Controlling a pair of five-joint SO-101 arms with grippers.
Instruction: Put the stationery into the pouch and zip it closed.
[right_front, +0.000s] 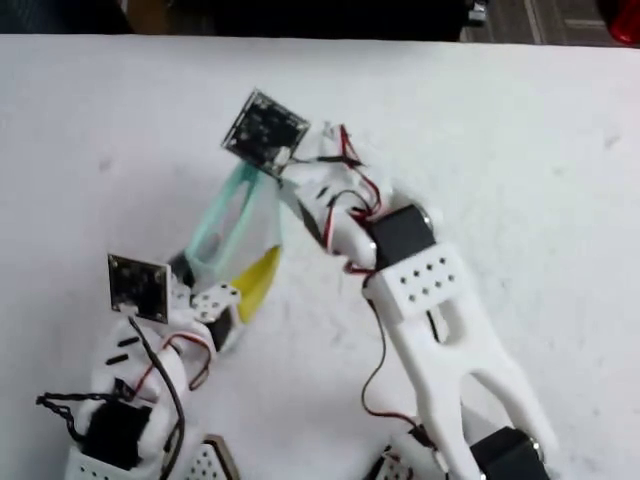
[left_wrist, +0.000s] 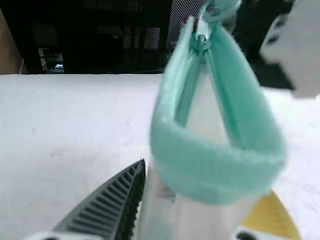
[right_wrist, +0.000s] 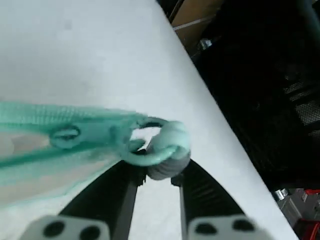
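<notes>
1. Right gripper (right_wrist: 159, 172), in its wrist view, is pinching the zip pull (right_wrist: 162, 142); it should be drawing level along the teeth, not lifting.
2. Left gripper (left_wrist: 192, 200), in its own view, is clamping the pouch (left_wrist: 215, 160) end; it should be holding firm.
3. From above, the pouch is stretching between them, mouth gaping, yellow stationery (right_front: 258, 280) inside near the clamped end.

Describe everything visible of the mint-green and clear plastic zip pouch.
The mint-green and clear plastic zip pouch has see-through walls and a soft green fabric band round its mouth. Its zip gapes open for most of its length, slider near the far end. It stretches between the arms over the white table: the left gripper clamps its near end, the right gripper pinches its green loop zip pull. A yellow item seems to lie inside.
</notes>
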